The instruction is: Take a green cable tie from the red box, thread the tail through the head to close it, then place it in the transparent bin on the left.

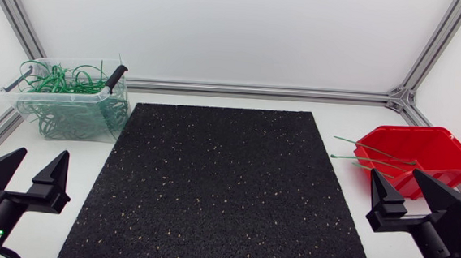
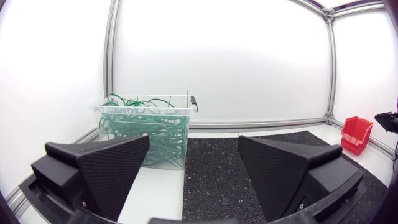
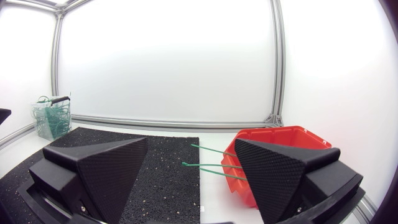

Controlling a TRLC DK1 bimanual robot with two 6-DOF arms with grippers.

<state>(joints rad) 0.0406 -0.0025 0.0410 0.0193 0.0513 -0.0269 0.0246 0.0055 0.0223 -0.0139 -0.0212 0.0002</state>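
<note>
At the far left, the transparent bin [image 1: 70, 101] holds a tangle of green looped ties. Near it, the left gripper [image 1: 45, 157] hovers with its fingers spread wide and nothing between them. The black mat [image 1: 218, 185] lies across the middle of the table. To the right, straight green cable ties [image 3: 211, 170] poke their thin tails over the rim of the red box [image 1: 448, 156] toward the mat. Just beside the box, the right gripper [image 1: 394, 175] waits with its fingers equally apart and empty. The ties look feather-light, springy and slick, likely to flick or slip from broad fingers. A firm pinch on a protruding tail, close to the box rim, seems the safest hold.
</note>
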